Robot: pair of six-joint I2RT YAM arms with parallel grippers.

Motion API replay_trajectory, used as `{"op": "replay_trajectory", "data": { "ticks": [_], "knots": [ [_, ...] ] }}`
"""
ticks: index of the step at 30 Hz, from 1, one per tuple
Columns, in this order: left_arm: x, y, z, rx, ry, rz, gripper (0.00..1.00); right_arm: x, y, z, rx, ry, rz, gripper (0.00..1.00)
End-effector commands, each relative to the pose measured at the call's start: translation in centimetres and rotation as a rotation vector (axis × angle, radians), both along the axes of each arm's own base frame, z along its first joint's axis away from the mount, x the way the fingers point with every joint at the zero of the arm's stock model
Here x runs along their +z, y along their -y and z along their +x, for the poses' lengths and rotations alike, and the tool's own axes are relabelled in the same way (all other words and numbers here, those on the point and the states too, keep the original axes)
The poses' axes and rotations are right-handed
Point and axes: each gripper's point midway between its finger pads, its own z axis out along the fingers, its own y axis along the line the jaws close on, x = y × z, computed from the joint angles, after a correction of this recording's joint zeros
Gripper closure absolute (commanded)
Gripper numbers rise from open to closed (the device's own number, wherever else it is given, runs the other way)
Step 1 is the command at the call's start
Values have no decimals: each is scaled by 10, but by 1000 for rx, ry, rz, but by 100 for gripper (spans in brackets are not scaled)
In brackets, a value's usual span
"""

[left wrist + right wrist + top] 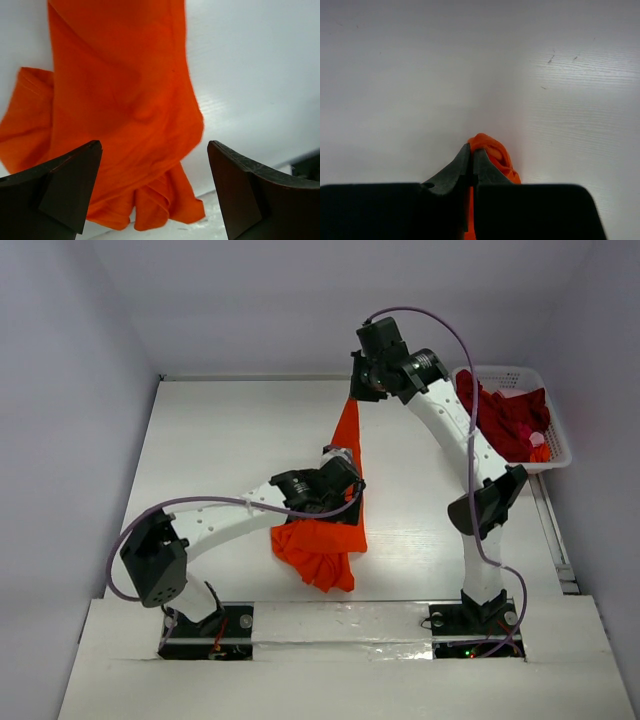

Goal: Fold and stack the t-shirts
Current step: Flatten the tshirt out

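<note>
The orange t-shirt hangs stretched from my right gripper, which is shut on its top end high over the table's back. A pinched orange bunch shows at that gripper's tips. The shirt's lower part lies crumpled on the table near the front middle. My left gripper hovers beside the hanging cloth about halfway up, jaws wide open with nothing between them; the orange t-shirt fills the view beyond its fingers. The dark red t-shirt lies bunched in the basket.
A white lattice basket stands at the back right of the white table, close to the right arm's elbow. Something small and orange also lies in it. White walls close in the left, back and right sides.
</note>
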Motion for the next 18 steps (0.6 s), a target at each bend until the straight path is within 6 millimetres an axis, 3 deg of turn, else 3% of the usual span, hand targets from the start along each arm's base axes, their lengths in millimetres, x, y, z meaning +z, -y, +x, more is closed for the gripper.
{"op": "replay_trajectory", "data": {
  "ticks": [1, 6, 11, 15, 18],
  "knots": [
    [-2, -21, 14, 34, 66, 145, 15, 49, 4, 2, -9, 131, 71, 100],
    [-8, -15, 12, 0, 89, 225, 15, 50, 5, 2, -13, 134, 71, 100],
    [-19, 12, -18, -117, 50, 260, 16, 45, 5, 1, -11, 128, 64, 100],
    [-6, 40, -43, -216, 37, 188, 16, 44, 8, 3, -16, 127, 65, 100],
    [-5, 45, -51, -254, 23, 207, 15, 43, 8, 3, -17, 126, 65, 100]
  ]
}}
